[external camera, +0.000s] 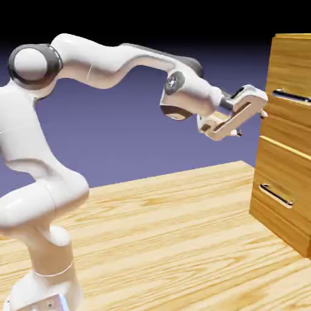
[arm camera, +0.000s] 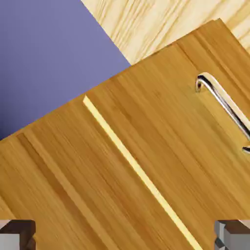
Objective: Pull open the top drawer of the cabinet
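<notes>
Exterior view showed the end effector (external camera: pixel 250 123) with its jaws apart and empty, hovering just short of the top drawer (external camera: pixel 290 78) on the cabinet (external camera: pixel 285 182), at the counter's (external camera: pixel 158 231) right. That drawer looked fully closed, its silver handle (external camera: pixel 291 96) ungrasped; reaching, gripping and pulling all remained.
</notes>
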